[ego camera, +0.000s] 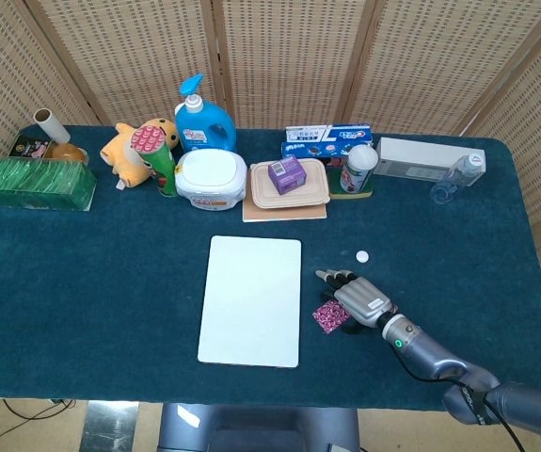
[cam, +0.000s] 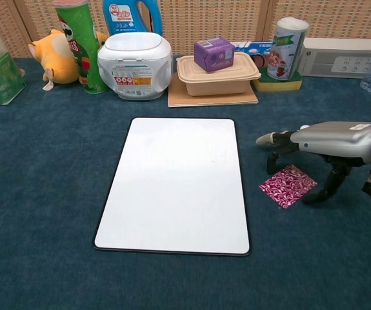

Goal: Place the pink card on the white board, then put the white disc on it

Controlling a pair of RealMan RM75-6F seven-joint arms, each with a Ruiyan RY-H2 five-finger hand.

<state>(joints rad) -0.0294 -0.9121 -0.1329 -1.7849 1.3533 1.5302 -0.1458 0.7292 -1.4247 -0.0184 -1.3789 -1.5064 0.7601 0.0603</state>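
The pink card lies flat on the blue cloth just right of the white board, which also shows in the head view as the white board. My right hand hovers palm down over the pink card, fingers stretched toward the board, thumb reaching down to the cloth at the card's right edge; it holds nothing. In the head view the right hand covers part of the card. The small white disc lies on the cloth behind the hand. My left hand is not seen.
Along the far edge stand a white tub, a beige lunch box with a purple box on it, a green chip can, a plush toy, a blue bottle, a green box and a white box.
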